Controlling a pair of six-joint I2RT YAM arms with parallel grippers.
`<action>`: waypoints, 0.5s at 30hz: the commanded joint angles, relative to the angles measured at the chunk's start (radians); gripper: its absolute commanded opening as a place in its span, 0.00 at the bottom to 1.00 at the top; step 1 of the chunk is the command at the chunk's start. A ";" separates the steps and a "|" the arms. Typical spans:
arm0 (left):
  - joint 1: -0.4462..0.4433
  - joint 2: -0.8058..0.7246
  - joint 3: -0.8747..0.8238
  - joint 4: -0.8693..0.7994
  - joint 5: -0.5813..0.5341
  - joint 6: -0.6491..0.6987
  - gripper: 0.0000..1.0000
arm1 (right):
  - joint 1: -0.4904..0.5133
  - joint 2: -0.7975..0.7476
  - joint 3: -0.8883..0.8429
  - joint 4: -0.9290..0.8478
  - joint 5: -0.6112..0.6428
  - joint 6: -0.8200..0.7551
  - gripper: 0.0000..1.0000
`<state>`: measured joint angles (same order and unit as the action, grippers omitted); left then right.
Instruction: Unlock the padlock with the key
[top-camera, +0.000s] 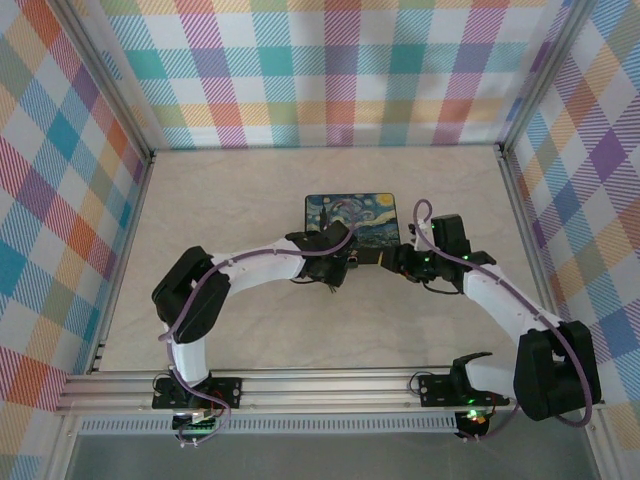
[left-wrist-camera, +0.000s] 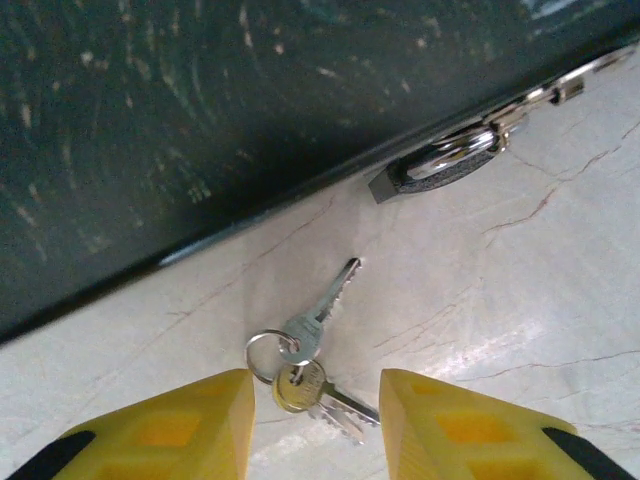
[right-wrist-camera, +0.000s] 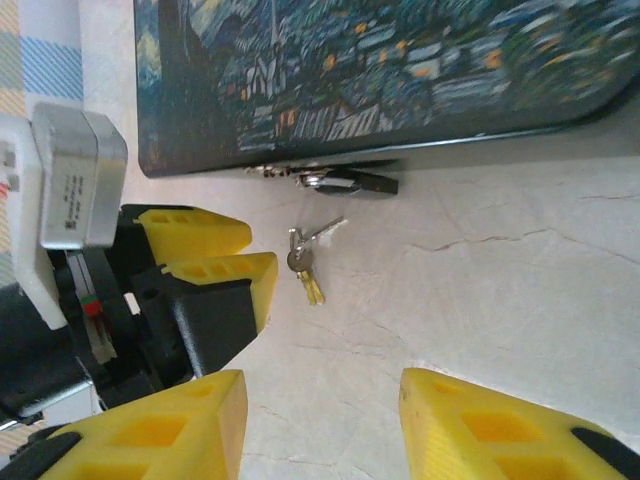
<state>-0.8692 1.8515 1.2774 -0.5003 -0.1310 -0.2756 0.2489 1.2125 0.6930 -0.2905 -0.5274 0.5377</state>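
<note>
The key bunch lies flat on the pale table, two or three small keys on a ring, just ahead of my left gripper, which is open with nothing between its fingers. The padlock hangs sideways from the hasp at the front edge of the black box, beyond the keys and to the right. From the right wrist view the keys rest below the padlock, with the left gripper beside them. My right gripper is open over bare table, short of the keys.
The box with the blue swirling-night lid sits mid-table, both grippers meeting at its near edge. Plaid walls and aluminium frame rails enclose the workspace. Bare table lies left, right and behind the box.
</note>
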 joint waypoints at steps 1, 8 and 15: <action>-0.013 0.031 0.034 -0.024 -0.035 0.118 0.37 | -0.014 -0.024 -0.006 -0.029 0.008 0.010 0.46; -0.020 0.073 0.040 -0.005 -0.037 0.187 0.36 | -0.027 -0.036 -0.012 -0.029 0.002 0.008 0.46; -0.034 0.110 0.039 0.002 -0.067 0.220 0.31 | -0.031 -0.037 -0.018 -0.023 -0.010 0.003 0.46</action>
<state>-0.8818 1.9377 1.2934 -0.4950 -0.1684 -0.0948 0.2276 1.1919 0.6838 -0.3058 -0.5236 0.5381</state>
